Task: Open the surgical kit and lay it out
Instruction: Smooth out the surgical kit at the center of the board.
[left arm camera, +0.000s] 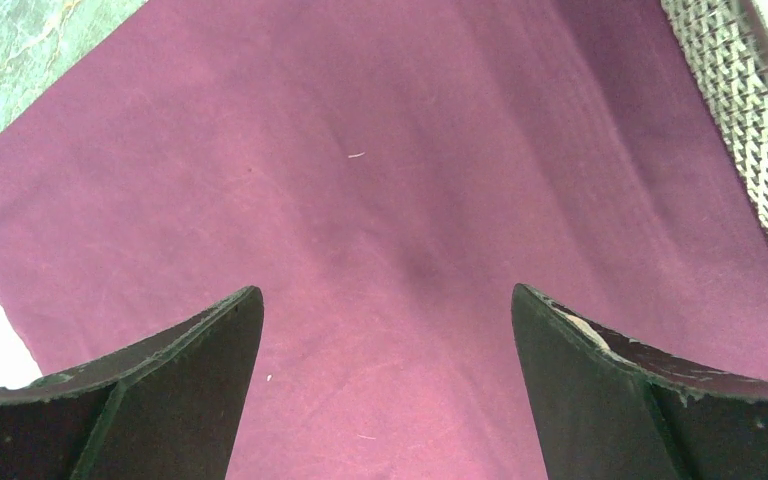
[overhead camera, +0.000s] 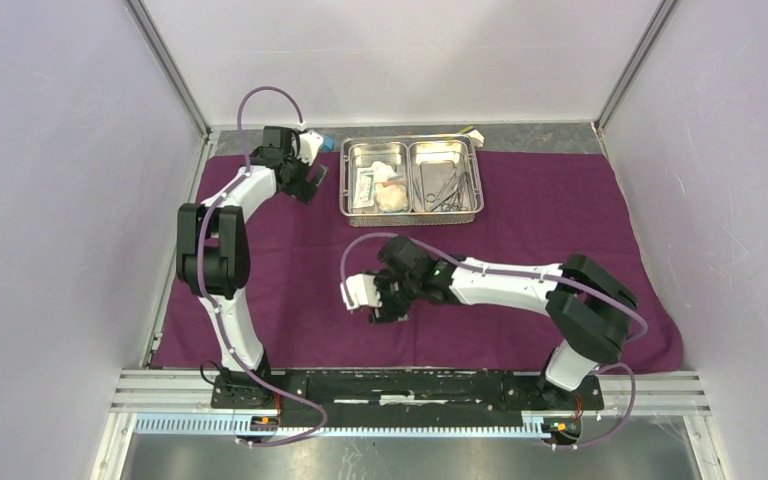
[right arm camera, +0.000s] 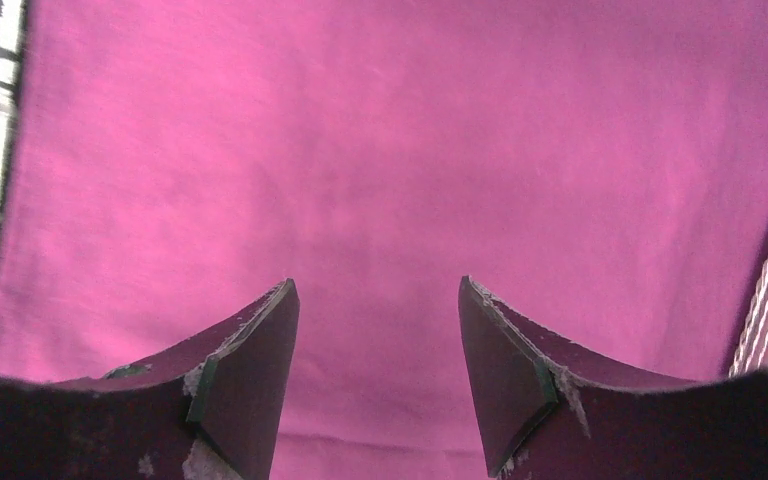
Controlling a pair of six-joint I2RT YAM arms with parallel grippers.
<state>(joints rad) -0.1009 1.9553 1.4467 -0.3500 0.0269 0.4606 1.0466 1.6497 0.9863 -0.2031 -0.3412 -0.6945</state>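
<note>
Large dark-purple cloth wrap lies spread flat; my left gripper gapes wide, right gripper part-open, both empty. Shiny two-compartment steel tray sits full at its far edge; unloading, I judge, remains.

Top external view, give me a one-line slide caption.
Wrap spread flat, steel tray at its far edge, left gripper and right gripper open, empty.
</note>
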